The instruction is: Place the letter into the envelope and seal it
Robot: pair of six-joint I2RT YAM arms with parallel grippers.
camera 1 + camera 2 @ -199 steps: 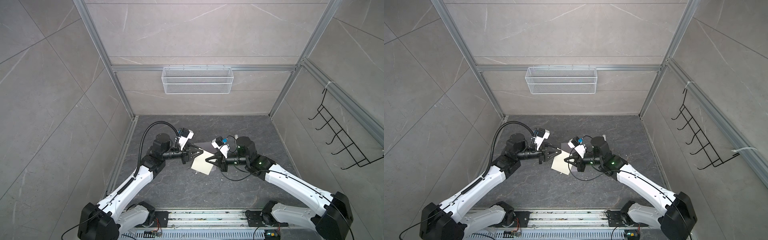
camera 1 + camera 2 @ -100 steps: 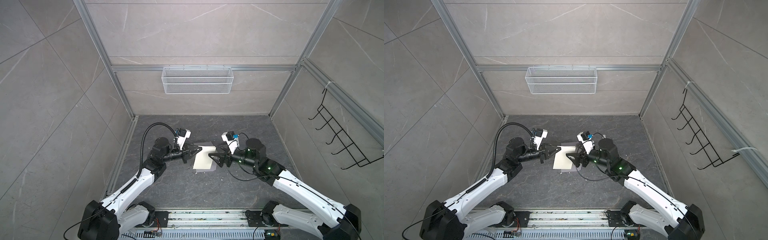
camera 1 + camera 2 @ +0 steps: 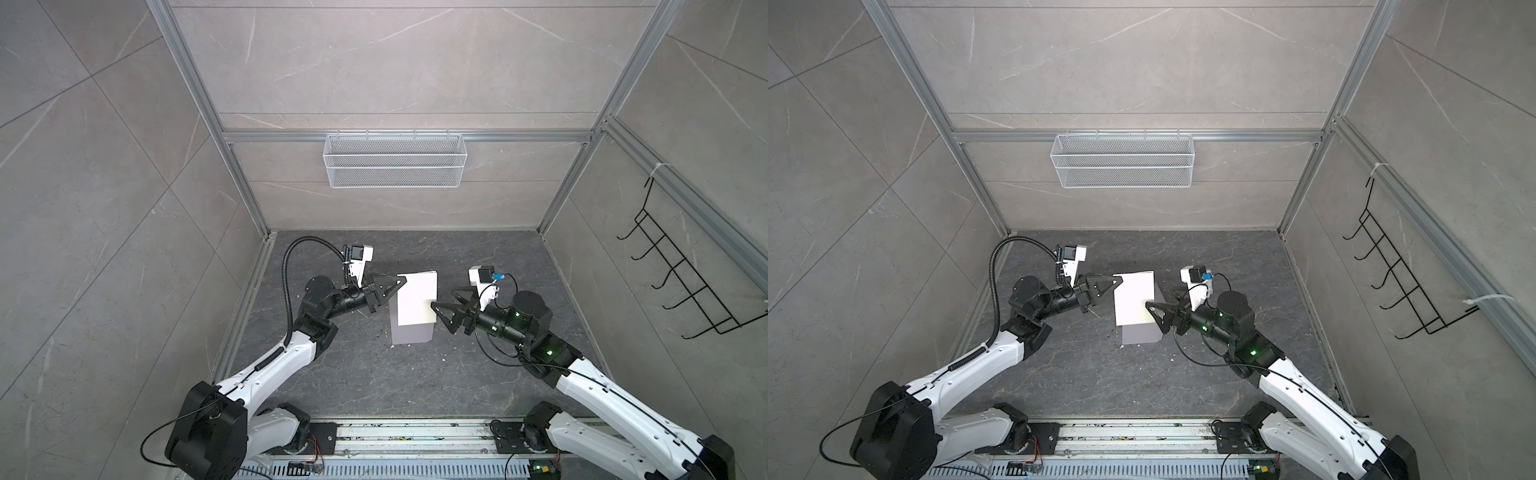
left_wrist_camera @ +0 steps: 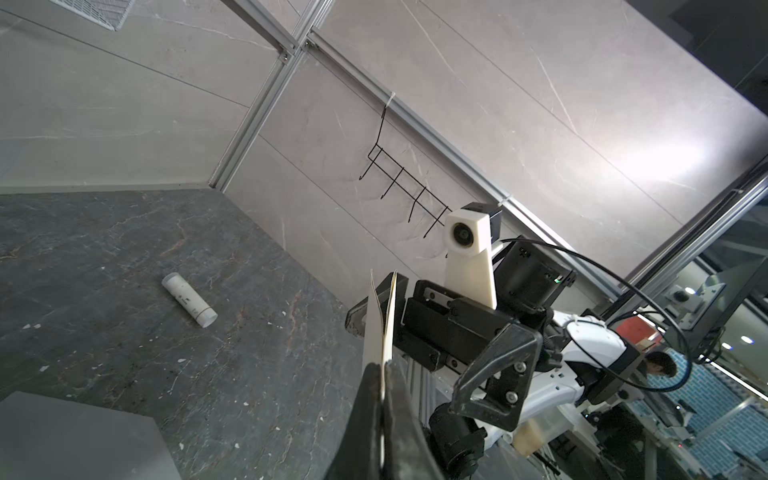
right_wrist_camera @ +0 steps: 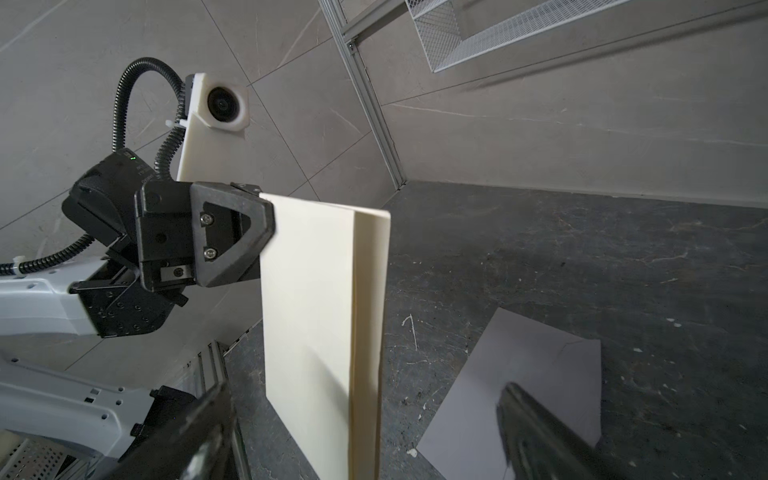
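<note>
Dark stone tabletop (image 3: pixel 374 374). Lavender-grey envelope (image 3: pixel 411 334) flat on it. Folded cream letter (image 3: pixel 415 299) upright in air above envelope, left gripper (image 3: pixel 401 281) jaws clamped on its edge. Right gripper (image 3: pixel 442 298) jaws apart, straddling opposite edge. White tube (image 4: pixel 189 300) lying well apart.

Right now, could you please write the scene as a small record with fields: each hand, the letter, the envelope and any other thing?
left hand: shut on an upper corner of the letter
right hand: open, at the letter's opposite edge, not gripping
letter: folded, held upright above the table
envelope: flat on the table, under the letter
other: white tube lying on the table, apart
</note>
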